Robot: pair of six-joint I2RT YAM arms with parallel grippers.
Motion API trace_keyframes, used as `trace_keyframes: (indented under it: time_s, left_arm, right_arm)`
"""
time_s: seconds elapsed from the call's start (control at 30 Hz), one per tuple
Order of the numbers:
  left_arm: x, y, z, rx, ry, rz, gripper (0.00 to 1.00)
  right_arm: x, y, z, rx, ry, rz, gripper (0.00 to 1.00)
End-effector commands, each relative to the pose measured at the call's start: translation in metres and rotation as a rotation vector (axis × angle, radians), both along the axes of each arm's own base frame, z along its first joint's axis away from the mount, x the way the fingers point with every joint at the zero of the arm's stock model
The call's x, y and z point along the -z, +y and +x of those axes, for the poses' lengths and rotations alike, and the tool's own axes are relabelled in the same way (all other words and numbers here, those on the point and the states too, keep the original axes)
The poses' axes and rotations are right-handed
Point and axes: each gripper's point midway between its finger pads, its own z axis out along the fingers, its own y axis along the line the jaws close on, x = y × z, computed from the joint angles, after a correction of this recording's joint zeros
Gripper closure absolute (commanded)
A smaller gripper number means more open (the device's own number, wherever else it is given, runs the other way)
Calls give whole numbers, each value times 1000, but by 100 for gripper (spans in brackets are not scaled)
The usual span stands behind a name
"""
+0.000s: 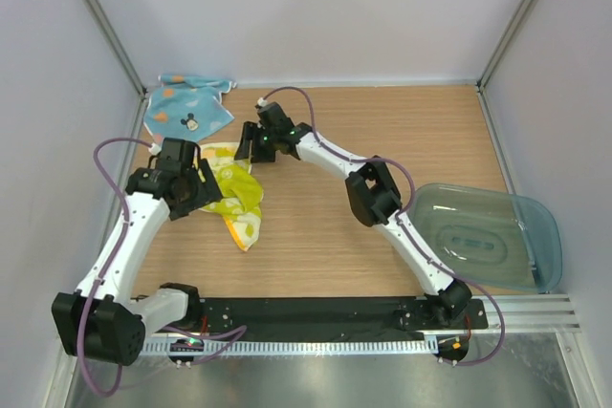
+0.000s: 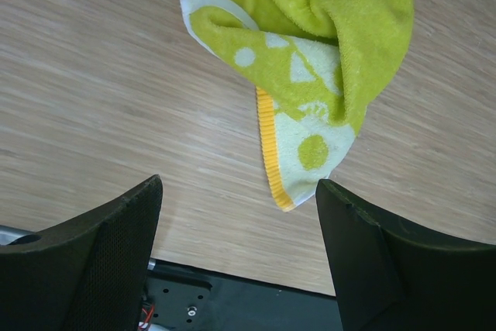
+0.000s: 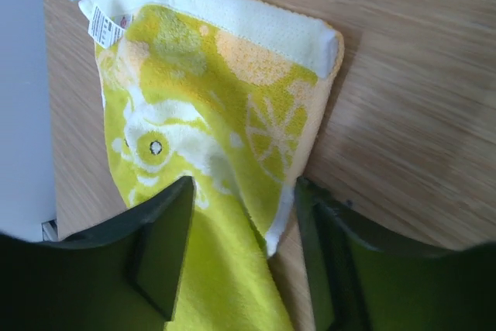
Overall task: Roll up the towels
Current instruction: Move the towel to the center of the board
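Two arms at the crumpled yellow towel (image 1: 241, 196).
Blue towel (image 1: 186, 112) lies beyond its far-left side; left gripper (image 2: 236, 191) hangs open by its near corner; right gripper (image 3: 242, 191) straddles its right edge, grip unclear. It likely needs flattening before rolling.

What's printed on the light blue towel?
The blue towel shows orange spots and a cartoon mouse face, best seen in the top view.

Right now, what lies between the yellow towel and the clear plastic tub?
Bare wooden table, crossed by the right arm at its elbow; nothing loose lies between the yellow towel and the tub. The top external view shows it.
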Motion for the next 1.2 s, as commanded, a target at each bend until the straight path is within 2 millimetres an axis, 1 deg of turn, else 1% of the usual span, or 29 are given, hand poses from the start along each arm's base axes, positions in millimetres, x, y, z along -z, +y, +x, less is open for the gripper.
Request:
trace_keyframes:
  time_s: [0.0,0.03,0.1,0.13,0.17,0.2,0.3,0.33,0.37,0.4,0.43,0.47,0.5,0.53,0.57,0.6,0.67,0.7,0.73,0.77,0.8,0.83,0.9,0.93,1.0,1.07,1.1,1.13,1.17]
  left_arm:
    - [-8,3,2,16,-45,19,19]
    - [-8,3,2,17,-47,20,19]
    - [-7,4,1,17,-46,23,19]
    - [-6,4,1,20,-45,22,19]
    - [-6,4,1,20,-45,22,19]
    - [-5,4,1,18,-42,22,19]
    - [-4,4,2,14,-46,22,19]
    - [-3,3,3,15,-46,18,19]
    - [-2,2,3,20,-42,16,19]
    - [-1,-1,4,30,-35,5,20]
    - [-1,-2,6,33,-36,3,20]
    - [2,-2,6,35,-23,7,21]
    - [2,-1,7,36,-18,28,21]
    - [1,-1,9,35,-20,43,22]
    - [5,-3,11,41,-2,58,22]
    - [6,-6,13,38,0,64,22]
    - [8,-19,17,63,5,73,22]
    - [16,-24,19,70,31,77,22]
    - [18,-33,21,79,32,69,23]
    - [18,-38,24,80,32,64,23]
    - [25,-43,30,80,46,63,23]
    - [27,-48,32,77,49,56,23]
    - [28,-60,39,93,42,57,24]
    - [34,-63,42,90,61,67,24]
    - [27,-73,54,101,36,77,24]
    - [32,-81,68,98,36,71,23]
    - [25,-88,80,98,10,56,23]
    - [23,-92,88,98,0,48,23]
    - [32,-95,95,101,22,58,23]
  right_arm:
    - [28,12,-10,26,69,3,44]
    - [31,13,-11,32,79,6,47]
    - [36,13,-9,43,86,10,60]
    - [38,11,-6,55,81,5,73]
    - [37,10,-4,62,78,4,81]
    - [37,8,-1,74,74,5,97]
    - [27,-16,18,141,52,-12,99]
    - [15,-30,23,175,35,-31,99]
    - [8,-51,37,220,25,-35,99]
    - [22,-73,34,246,47,-68,99]
    - [18,-90,36,273,41,-86,99]
    - [-20,-122,54,345,-12,-74,99]
    - [-25,-140,54,367,-19,-90,99]
    - [-3,-167,39,382,26,-143,99]
    - [-35,-187,37,396,-23,-137,99]
    - [-10,-220,20,420,37,-207,99]
    - [-14,-248,-3,416,39,-272,99]
    - [-29,-256,-15,413,24,-281,99]
    - [-9,-267,-43,378,93,-331,96]
    - [-3,-268,-59,348,123,-340,88]
    - [2,-270,-86,297,165,-361,57]
    - [5,-273,-98,283,180,-381,42]
    - [10,-283,-122,261,195,-443,24]
    - [-4,-283,-126,261,149,-456,18]
    - [-14,-292,-129,260,112,-508,11]
    - [-33,-301,-123,284,53,-534,8]
    - [-44,-304,-119,291,32,-547,6]
    - [-50,-309,-117,286,8,-570,6]
    - [-58,-316,-112,306,-13,-590,5]
